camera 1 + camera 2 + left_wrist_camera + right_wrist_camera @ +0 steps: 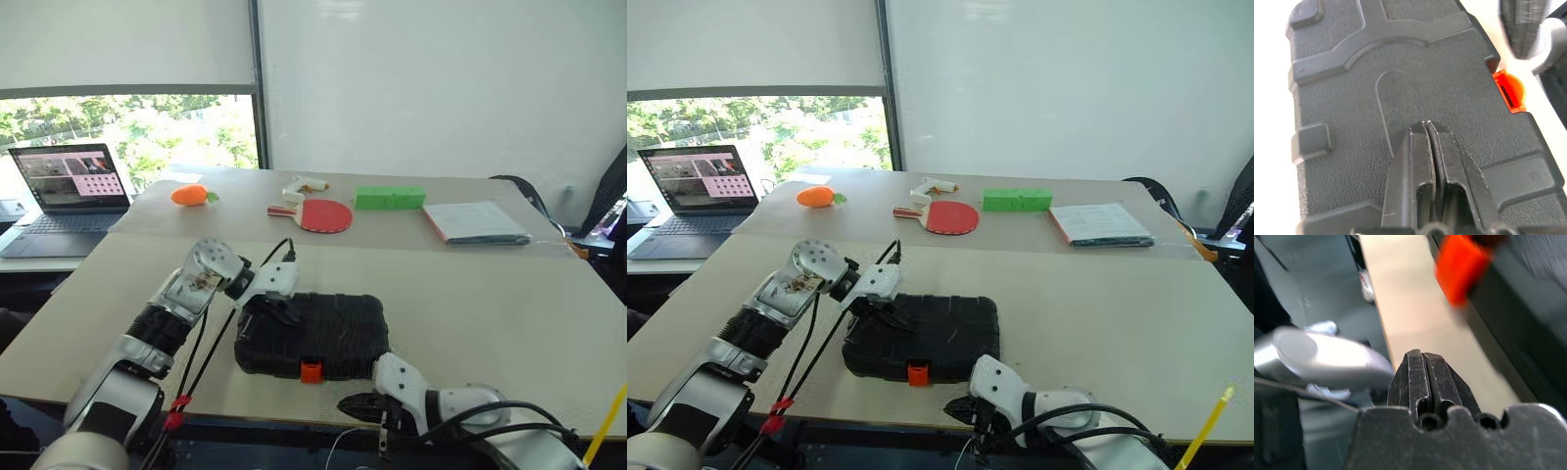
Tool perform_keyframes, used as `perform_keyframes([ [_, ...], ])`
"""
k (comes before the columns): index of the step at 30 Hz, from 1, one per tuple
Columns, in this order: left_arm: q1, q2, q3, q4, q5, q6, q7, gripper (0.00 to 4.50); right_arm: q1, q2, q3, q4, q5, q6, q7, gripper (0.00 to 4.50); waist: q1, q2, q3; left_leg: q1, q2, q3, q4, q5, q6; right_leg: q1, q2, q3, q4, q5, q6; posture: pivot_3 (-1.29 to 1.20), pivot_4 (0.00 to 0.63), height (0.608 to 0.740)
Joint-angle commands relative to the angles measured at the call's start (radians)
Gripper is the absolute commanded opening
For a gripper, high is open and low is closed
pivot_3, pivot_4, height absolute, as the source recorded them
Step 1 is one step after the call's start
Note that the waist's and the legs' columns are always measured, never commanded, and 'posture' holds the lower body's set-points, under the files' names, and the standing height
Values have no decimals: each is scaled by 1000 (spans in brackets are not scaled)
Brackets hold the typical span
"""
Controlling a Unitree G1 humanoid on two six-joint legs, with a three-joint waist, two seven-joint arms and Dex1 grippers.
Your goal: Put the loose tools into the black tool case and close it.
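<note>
In the head camera's view the black tool case [312,336] lies flat near the front edge of the table [490,304], lid down, with its orange latch [312,371] facing the robot. No loose tools show on the table around it, so the packing looks finished and the step in hand appears to be the closing and latching. The left gripper [284,311] rests on the lid near the left rear corner, its fingers pressed together on nothing, seemingly holding the lid down. The right gripper [359,405] hangs low at the table's front edge, just right of the latch and apart from it, fingers likewise pressed together and empty. Farther back lie a toy carrot [190,195], a red paddle [323,215], a green block [389,198] and a notebook [474,221], with a laptop [69,191] off to the left; none belongs to this job. In the left wrist view the closed fingertips [1426,147] sit on the textured lid, the latch off to one side. In the right wrist view the shut fingers [1422,377] point along the table edge, the latch blurred beyond them. Whether the latch has caught I cannot tell; the next move likely calls for the right gripper to press it home while the left keeps the lid down.
</note>
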Motion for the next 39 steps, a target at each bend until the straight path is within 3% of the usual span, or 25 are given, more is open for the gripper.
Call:
perform_keyframes([
  [1, -41, 56, 56, 50, 20, 30, 37, 137, 40, -48, -85, -25, 18, -58, 35, 0, -1, 0, 1, 0, 0, 0, -1, 0, 0, -1, 0, 0, 0, -1, -1, 0, 150, 738],
  [3, -91, 49, 70, 158, 63, -11, 120, 137, 58, -55, -121, -23, 25, -70, 35, 0, 2, -1, 4, -1, 0, -1, -2, 0, 0, -1, 1, -1, 0, -1, -1, 0, 150, 738],
  [6, -192, 10, 56, 394, 171, -128, 333, 814, 50, -42, -144, 5, 14, -90, 27, 0, 9, -4, 6, -3, -1, -2, -1, 0, 0, -3, 1, -2, 0, -1, 0, 0, 150, 738],
  [11, -275, -77, 21, 632, 265, -247, 448, 2710, -9, -7, -120, 62, -14, -114, 23, 0, 13, -8, 8, -11, -2, -2, 0, 0, 0, -7, -1, -2, -3, 1, 3, 0, 150, 738],
  [16, -261, -98, 22, 658, 267, -279, 336, 4386, -69, 23, -103, 111, -50, -129, 9, 0, 6, -10, 10, -25, -2, -1, 1, 0, 0, -21, -2, -1, -3, 8, -4, 0, 150, 738],
  [20, -195, -52, 26, 550, 234, -250, 156, 4454, -107, 42, -122, 166, -85, -142, -24, 0, -2, -9, 10, -24, -2, -1, 1, -1, 2, -21, -1, -1, -3, 7, -4, 0, 150, 738],
  [27, -250, -13, 72, 610, 263, -259, 263, 4454, -21, -23, -151, 62, -2, -116, 79, 0, 14, -9, 12, -24, -2, -2, 2, -1, 2, -20, -2, -2, -2, 7, -4, 0, 150, 738],
  [30, -315, -30, 133, 567, 181, -157, 194, 4454, 10, -63, -165, 33, 35, -114, 134, 0, 18, -11, 14, -25, -3, -2, 2, -1, 1, -20, -2, -2, -1, 7, -4, 0, 150, 738],
  [33, -306, -28, 143, 356, 24, 59, 22, 4454, 15, -93, -168, 31, 54, -127, 176, 0, 18, -12, 15, -25, -3, -2, 4, -1, 1, -19, -2, -3, -1, 8, -4, 0, 150, 738],
  [35, -242, 42, 39, 124, -131, 195, -14, 4454, 4, -102, -165, 36, 68, -130, 201, 0, 10, -12, 15, -25, -2, -2, 4, -1, 1, -19, -2, -3, -2, 8, -3, 0, 150, 738],
  [37, -186, 112, -59, -30, -208, 234, -14, 4454, -13, -104, -158, 42, 74, -129, 220, 0, -1, -9, 14, -24, -1, -3, 3, -1, 1, -19, -2, -1, -1, 7, -4, 0, 150, 738],
  [39, -144, 139, -126, -85, -185, 205, -14, 4454, -38, -97, -149, 53, 73, -125, 230, 0, -9, -8, 14, -21, -1, -4, 2, -2, 1, -18, -1, 0, 1, 7, -4, 0, 150, 738],
])
